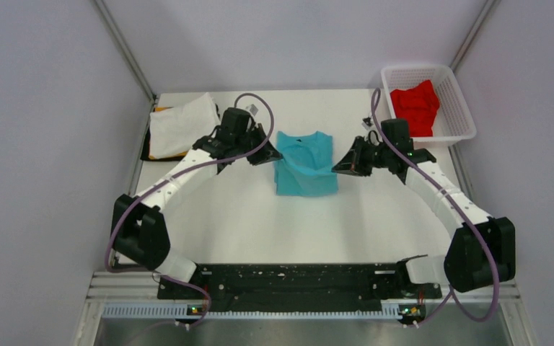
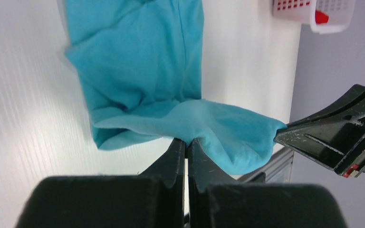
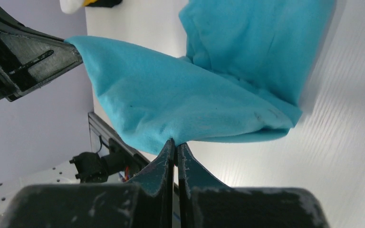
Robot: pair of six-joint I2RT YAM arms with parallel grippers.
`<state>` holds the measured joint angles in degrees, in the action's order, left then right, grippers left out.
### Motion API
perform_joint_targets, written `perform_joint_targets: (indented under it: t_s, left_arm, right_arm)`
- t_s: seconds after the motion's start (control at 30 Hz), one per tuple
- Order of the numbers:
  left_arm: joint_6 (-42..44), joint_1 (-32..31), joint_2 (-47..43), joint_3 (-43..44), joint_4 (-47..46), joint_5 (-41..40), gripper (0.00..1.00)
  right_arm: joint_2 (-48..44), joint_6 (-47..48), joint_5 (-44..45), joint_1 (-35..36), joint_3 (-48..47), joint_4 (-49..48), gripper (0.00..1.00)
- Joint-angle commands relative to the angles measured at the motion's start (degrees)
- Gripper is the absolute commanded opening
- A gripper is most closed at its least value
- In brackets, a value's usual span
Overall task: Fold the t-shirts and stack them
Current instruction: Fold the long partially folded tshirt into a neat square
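Fingers (image 2: 175, 159) of the left gripper (image 2: 187, 142) and right gripper (image 3: 175, 145) are pinched tight on the limp, light turquoise t-shirt (image 1: 304, 164), seemingly at opposite edges, where it is best held.

Soft matt cloth, finely fuzzy, creased: turquoise t-shirt (image 2: 138, 61). Matt cloth too: red t-shirt (image 1: 415, 104). White, smooth, faintly ribbed, slight sheen: bench (image 2: 24, 95). Black hard plastic, matt, scuffed with pale scratches: left gripper (image 2: 186, 142) and right gripper (image 3: 175, 142). White plastic mesh: basket (image 1: 459, 108).

Left pincer (image 1: 279, 156) and right pincer (image 1: 335, 168) touch the turquoise t-shirt (image 1: 305, 173).
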<state>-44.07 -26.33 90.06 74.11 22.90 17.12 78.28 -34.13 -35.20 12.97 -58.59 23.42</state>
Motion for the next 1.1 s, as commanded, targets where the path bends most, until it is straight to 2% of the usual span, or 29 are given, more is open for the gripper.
perform_joint_targets:
  t_s: [0.0, 0.23, 0.4, 0.67, 0.7, 0.73, 0.77, 0.8, 0.83, 0.87, 0.9, 0.93, 1.07]
  left_arm:
    - [4.16, 1.77, 6.87, 9.84, 0.31, -2.88, 0.00]
    - [5.28, 5.76, 18.85, 21.48, 1.37, -1.51, 0.00]
    - [5.13, 7.91, 25.43, 26.75, 1.34, -2.17, 0.00]
    - [4.64, 8.81, 38.54, 39.43, 3.83, -1.44, 0.00]
    - [4.46, 8.88, 39.75, 40.58, 3.63, -1.76, 0.00]
    - [4.21, 9.04, 40.95, 42.07, 3.99, -1.86, 0.02]
    - [4.06, 9.20, 41.92, 43.74, 4.47, -1.73, 0.12]
    - [4.03, 9.39, 42.79, 45.47, 5.01, -1.55, 0.27]
    - [3.98, 9.48, 43.18, 46.86, 6.04, -1.78, 0.49]
    - [4.16, 9.46, 43.03, 47.85, 6.64, -2.21, 0.89]
    - [4.42, 9.45, 42.15, 47.44, 6.81, -2.64, 0.97]
    - [4.69, 9.37, 41.01, 46.01, 6.25, -2.91, 0.99]
    - [5.60, 9.40, 33.84, 33.25, -0.89, -2.85, 0.99]
  right_arm:
    - [7.74, -0.79, 1.15, -2.29, -9.43, -7.07, 0.00]
    - [20.00, -1.28, 2.35, -4.91, -18.47, -8.41, 0.00]
    - [28.33, -2.17, 3.96, -6.35, -23.92, -11.45, 0.00]
    - [42.26, -1.90, 7.90, -6.50, -34.59, -12.10, 0.00]
    - [43.97, -1.91, 8.02, -6.47, -36.34, -12.08, 0.01]
    - [45.98, -1.75, 8.08, -6.47, -38.48, -12.52, 0.12]
    - [47.44, -1.64, 8.15, -6.52, -40.32, -12.91, 0.20]
    - [48.63, -1.03, 7.76, -6.52, -42.31, -13.12, 0.32]
    - [49.59, -0.39, 7.59, -6.47, -44.26, -12.48, 0.51]
    - [49.81, 0.33, 7.70, -6.49, -46.27, -10.40, 0.63]
    - [49.20, 1.66, 7.59, -6.47, -47.17, -8.66, 0.83]
    - [47.69, 2.78, 8.27, -6.33, -46.71, -7.52, 0.97]
    - [37.20, 7.23, 13.57, -5.51, -37.49, -7.30, 0.99]
